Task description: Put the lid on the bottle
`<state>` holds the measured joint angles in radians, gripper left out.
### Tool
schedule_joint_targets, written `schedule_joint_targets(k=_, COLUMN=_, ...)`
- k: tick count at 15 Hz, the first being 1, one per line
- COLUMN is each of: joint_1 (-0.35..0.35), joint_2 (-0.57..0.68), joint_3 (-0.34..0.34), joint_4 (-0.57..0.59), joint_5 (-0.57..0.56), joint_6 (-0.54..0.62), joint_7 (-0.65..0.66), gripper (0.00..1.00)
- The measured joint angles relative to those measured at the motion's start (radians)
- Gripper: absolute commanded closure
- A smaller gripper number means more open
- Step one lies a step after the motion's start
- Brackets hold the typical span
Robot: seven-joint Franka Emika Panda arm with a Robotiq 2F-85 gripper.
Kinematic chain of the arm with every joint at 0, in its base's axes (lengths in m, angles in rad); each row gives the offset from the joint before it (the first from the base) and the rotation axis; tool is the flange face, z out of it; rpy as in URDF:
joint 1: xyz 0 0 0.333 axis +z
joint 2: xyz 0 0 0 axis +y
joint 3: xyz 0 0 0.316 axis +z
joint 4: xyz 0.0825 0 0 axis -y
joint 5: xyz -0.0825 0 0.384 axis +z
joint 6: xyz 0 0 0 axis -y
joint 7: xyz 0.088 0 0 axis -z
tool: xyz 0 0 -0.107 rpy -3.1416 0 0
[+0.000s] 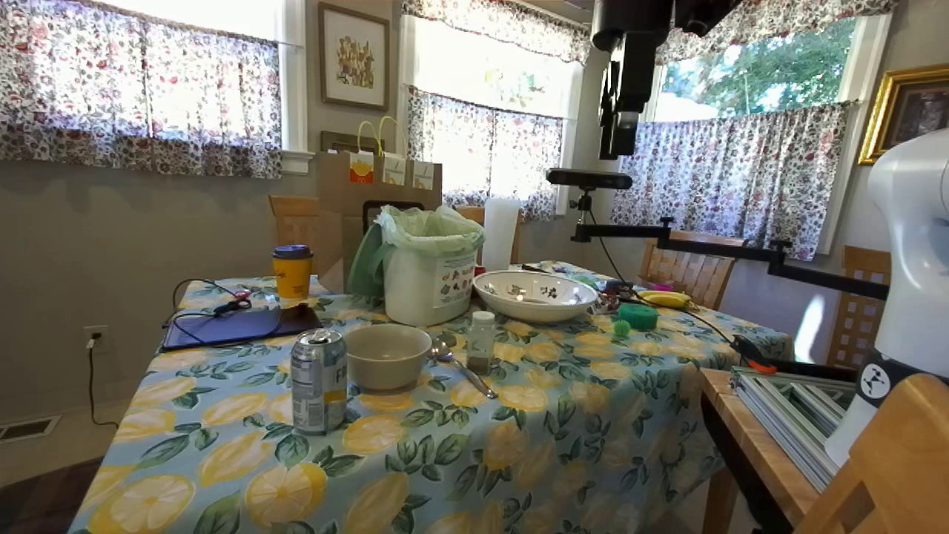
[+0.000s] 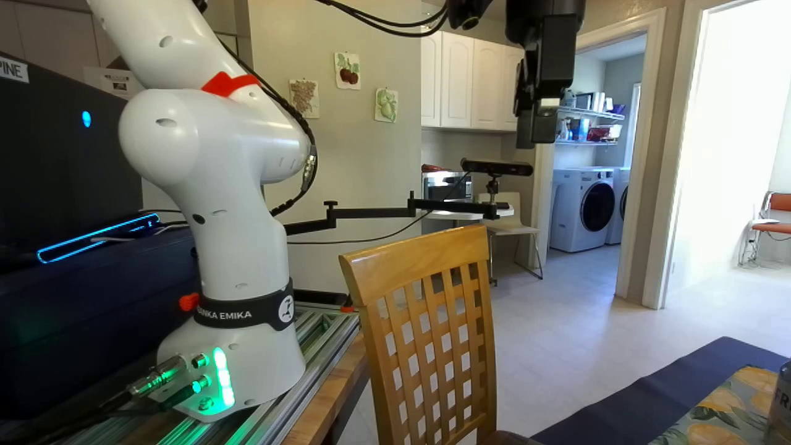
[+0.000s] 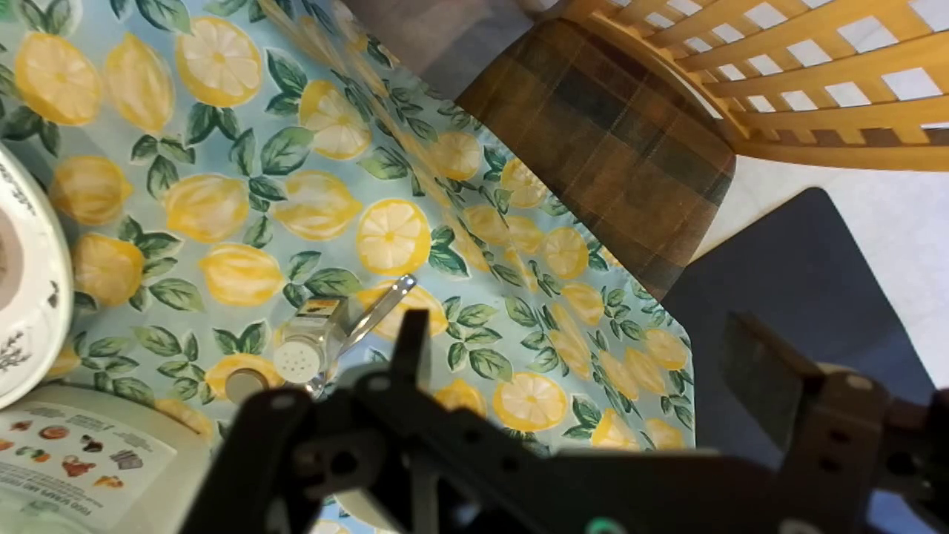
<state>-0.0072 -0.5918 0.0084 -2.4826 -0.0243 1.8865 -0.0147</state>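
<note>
The bottle (image 1: 480, 345) is a small clear shaker with a white top, standing upright on the lemon tablecloth. The wrist view shows the bottle (image 3: 314, 331) from above, with its perforated white top facing up. A round grey-brown disc, which looks like the lid (image 3: 246, 386), lies flat on the cloth beside the bottle, near the white bin. Neither shows in the exterior view facing the robot base. My gripper (image 3: 582, 326) is open with nothing between its fingers. It hangs high above the table in both exterior views (image 1: 619, 152) (image 2: 536, 139), well apart from the bottle and lid.
A spoon (image 1: 471, 377) lies against or beside the bottle. A grey bowl (image 1: 388, 357), a can (image 1: 319, 382), a white bin (image 1: 430, 285) and a wide patterned bowl (image 1: 535, 297) stand around it. A camera arm (image 1: 697, 246) reaches over the table. A chair (image 2: 426, 327) stands nearby.
</note>
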Motion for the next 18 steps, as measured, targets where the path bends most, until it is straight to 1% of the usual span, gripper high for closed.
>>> schedule_joint_targets(k=2, joint_1=0.0, joint_2=0.001, joint_3=0.001, joint_4=0.002, joint_5=0.0, joint_6=0.004, joint_7=0.007, gripper=0.0)
schedule_joint_targets(k=3, joint_1=0.0, joint_2=0.006, joint_3=0.003, joint_4=0.011, joint_5=0.004, joint_6=0.013, joint_7=0.031, gripper=0.0)
schedule_joint_targets(k=6, joint_1=0.0, joint_2=0.053, joint_3=0.01, joint_4=0.077, joint_5=0.058, joint_6=0.058, joint_7=0.141, gripper=0.0)
schedule_joint_targets(k=9, joint_1=-0.019, joint_2=0.15, joint_3=0.009, joint_4=0.184, joint_5=0.08, joint_6=0.108, joint_7=0.261, gripper=0.0)
schedule_joint_targets(k=13, joint_1=-0.084, joint_2=0.297, joint_3=-0.007, joint_4=0.308, joint_5=0.08, joint_6=0.169, joint_7=0.39, gripper=0.0)
schedule_joint_targets(k=16, joint_1=-0.125, joint_2=0.39, joint_3=-0.024, joint_4=0.35, joint_5=0.077, joint_6=0.228, joint_7=0.487, gripper=0.0)
schedule_joint_targets(k=18, joint_1=-0.138, joint_2=0.442, joint_3=-0.036, joint_4=0.359, joint_5=0.077, joint_6=0.269, joint_7=0.534, gripper=0.0)
